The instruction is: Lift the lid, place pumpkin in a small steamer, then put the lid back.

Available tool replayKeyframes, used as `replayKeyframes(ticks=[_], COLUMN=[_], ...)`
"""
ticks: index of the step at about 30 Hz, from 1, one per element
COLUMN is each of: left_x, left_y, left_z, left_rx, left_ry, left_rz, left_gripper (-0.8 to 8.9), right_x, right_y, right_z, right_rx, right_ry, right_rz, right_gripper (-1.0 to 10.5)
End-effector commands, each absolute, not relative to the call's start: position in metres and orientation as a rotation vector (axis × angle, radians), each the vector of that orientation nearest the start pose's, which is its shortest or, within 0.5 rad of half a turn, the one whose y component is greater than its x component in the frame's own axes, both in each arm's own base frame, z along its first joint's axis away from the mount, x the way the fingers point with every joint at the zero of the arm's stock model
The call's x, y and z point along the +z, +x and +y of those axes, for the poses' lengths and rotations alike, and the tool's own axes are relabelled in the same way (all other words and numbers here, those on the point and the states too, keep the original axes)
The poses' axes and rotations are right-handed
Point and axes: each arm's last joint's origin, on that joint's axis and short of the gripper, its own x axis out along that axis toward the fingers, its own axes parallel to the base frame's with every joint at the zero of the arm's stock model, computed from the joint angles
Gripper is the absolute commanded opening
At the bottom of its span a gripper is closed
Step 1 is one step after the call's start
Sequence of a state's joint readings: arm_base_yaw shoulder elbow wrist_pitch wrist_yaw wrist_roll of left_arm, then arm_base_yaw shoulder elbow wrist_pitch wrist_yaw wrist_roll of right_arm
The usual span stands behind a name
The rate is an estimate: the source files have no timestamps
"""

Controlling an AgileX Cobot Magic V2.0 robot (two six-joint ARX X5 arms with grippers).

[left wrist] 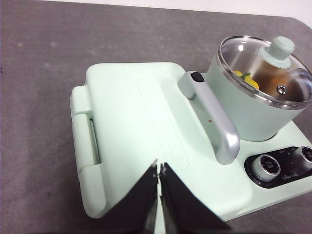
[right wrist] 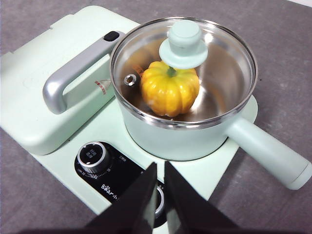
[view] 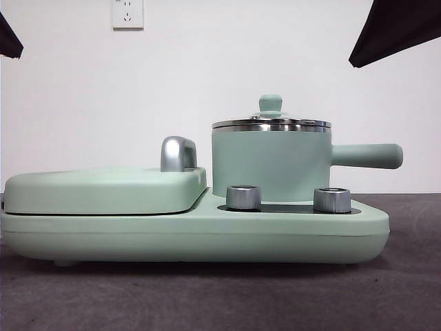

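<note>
Pumpkin isn't visible from the front view, only the small steamer (view: 270, 165) with the lid (view: 271, 123) sitting flat on its rim, parked on the mint-green cooker base (view: 193, 234). Two steel dials (view: 243, 197) stand in front of the pot and the flat griddle cover (view: 103, 189) with its silver handle (view: 178, 153) sits beside it. Both arms only show as black tips in the top corners, well clear of everything.

Left wrist view: the left end effector (left wrist: 159, 168) has its jaws pinched together on nothing, hanging over the griddle cover (left wrist: 131, 122). The steamer (left wrist: 253, 107) is off ahead past the silver handle (left wrist: 214, 117), lid (left wrist: 265, 70) on.

Right wrist view: the right end effector (right wrist: 160, 168) is nearly closed too, empty, above the dial panel (right wrist: 105, 175). Straight ahead is the steamer (right wrist: 180, 136), and through the glass lid (right wrist: 183, 44) you can see the pumpkin (right wrist: 169, 90) sitting inside. The long pot handle (right wrist: 270, 156) sticks out over the grey counter (right wrist: 273, 58).
</note>
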State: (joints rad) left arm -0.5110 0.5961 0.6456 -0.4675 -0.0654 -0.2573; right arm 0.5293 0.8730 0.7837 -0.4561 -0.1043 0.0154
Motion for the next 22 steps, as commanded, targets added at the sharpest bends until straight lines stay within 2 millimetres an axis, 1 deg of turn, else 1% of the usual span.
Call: replayKeyframes(ticks=[1,8,9,17,22], left_x=[0.287,0.287,0.288,0.289,0.281], left_y=[0.117,0.116,0.116,0.112,0.106], left_z=[-0.064,-0.063,-0.062,-0.039,-0.023], left_rx=[-0.388,-0.388,-0.367,-0.228,-0.112], left_ry=[-0.124,-0.121,-0.093,-0.109,-0.125], left_rz=[0.437,0.439,0.423,0.36,0.325], left_gripper=[0.07,0.06,0.07,0.07,0.07], right_x=[0.295,0.295,0.295,0.295,0.295], right_y=[0.157,0.157,0.157,0.157,0.157], right_z=[0.097,0.097,0.097,0.097,0.097], right_rx=[0.62,0.62,0.62,0.62,0.62], right_ry=[-0.099,-0.099,-0.099,-0.099,-0.099], right_rz=[0.54,0.54,0.54,0.54,0.54], right_gripper=[0.2,0.2,0.2,0.2,0.2])
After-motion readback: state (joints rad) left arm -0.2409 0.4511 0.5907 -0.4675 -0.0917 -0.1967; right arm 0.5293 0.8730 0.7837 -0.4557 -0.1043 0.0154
